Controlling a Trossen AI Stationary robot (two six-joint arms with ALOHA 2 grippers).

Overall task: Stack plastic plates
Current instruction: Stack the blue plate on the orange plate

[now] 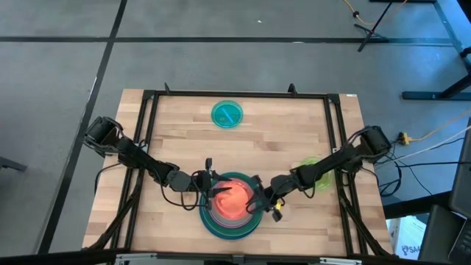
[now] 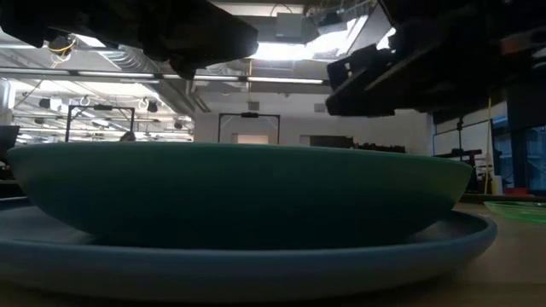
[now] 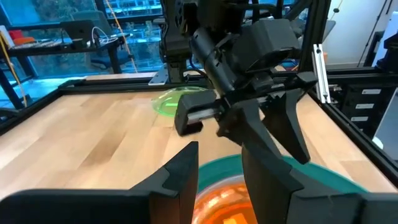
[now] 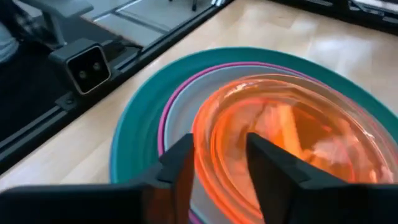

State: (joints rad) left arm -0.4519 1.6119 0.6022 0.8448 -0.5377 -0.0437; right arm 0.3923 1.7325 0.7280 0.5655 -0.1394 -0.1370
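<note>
A stack of plates point(image 1: 230, 210) stands near the table's near edge. A blue plate point(image 2: 256, 264) is at the bottom and a large teal-green one point(image 2: 239, 192) lies on it. Inside are a magenta rim point(image 4: 163, 124), a pale plate and an orange plate point(image 4: 292, 130) on top. My left gripper point(image 1: 212, 193) hovers open over the stack's left side, with the orange plate point(image 3: 217, 208) showing below its gap. My right gripper point(image 1: 259, 200) hovers open over the right side, its fingers point(image 4: 180, 165) above either side of the orange rim. A small teal plate point(image 1: 227, 114) lies far. A lime plate point(image 1: 316, 171) lies right.
A black frame point(image 1: 151, 103) runs around the wooden table top. The lime plate point(image 3: 174, 101) lies partly under my right arm. Bare wood stretches between the stack and the small teal plate. In the left wrist view my right gripper point(image 3: 249, 118) stands close ahead.
</note>
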